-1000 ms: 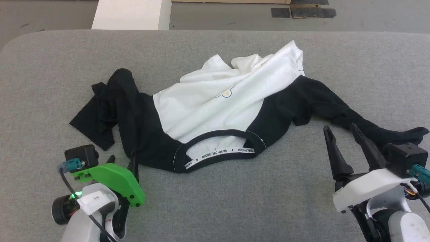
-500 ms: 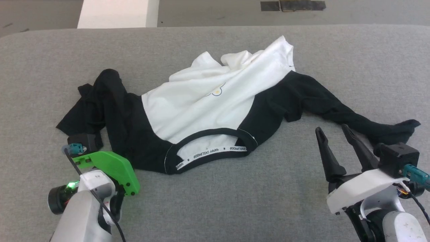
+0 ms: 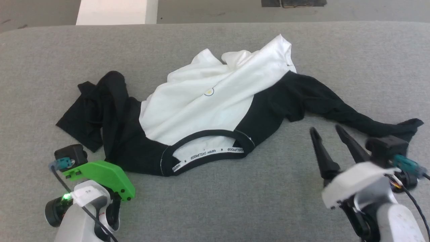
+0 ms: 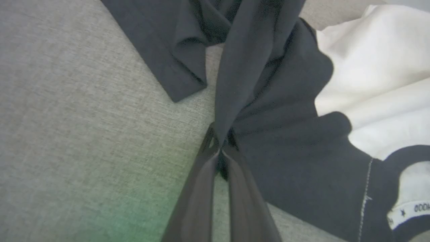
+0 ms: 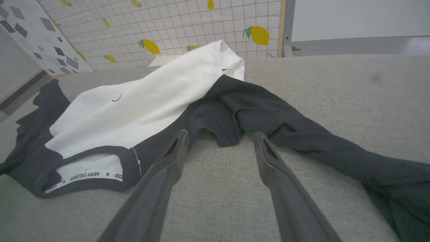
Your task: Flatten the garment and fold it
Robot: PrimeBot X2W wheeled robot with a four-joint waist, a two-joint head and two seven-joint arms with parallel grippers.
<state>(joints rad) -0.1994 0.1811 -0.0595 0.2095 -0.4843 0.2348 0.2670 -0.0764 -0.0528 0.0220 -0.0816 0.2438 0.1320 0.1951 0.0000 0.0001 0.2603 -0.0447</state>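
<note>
Across the bench [image 3: 215,201], L to R, runs the long axis of the garment [image 3: 208,107], cuff to cuff; neck faces you, hem pts away twd the far edge. L hand [image 4: 220,148]: jaws pinched tight on a fold of black cloth where L sleeve [image 3: 97,111] meets the shoulder; a taut band of cloth runs up fr the tips in L wrist view. R hand [image 3: 325,128]: fingers spread wide, nothing btw them, over bare bench, apart fr the cloth; the tips are clear of the bench. Relation that matters: R sleeve [image 3: 336,107] lies just ahead of R hand's tips and trails off to its R, cuff end near the wrist camera. The black R shoulder and underarm fold sit dead ahead btw the finger lines in R wrist view. So R hand is the nearer one for that side; L is taken. Neckband [image 3: 208,134] w/ lettered neck tape [image 3: 211,152] lies btw the two hands, nearer L. White body is rumpled, hem end heaped; L sleeve doubled on itself. Judgement: flattening not done, fold not begun. Next is prob. a short fwd reach by R hand onto the R shoulder to match the L grip, then a pull apart along the L–R axis. Nothing stands btw R hand and cloth. White block [image 3: 114,11] beyond the far edge is well apart. Risk: you catch sleeve only and the body won't spread.
</note>
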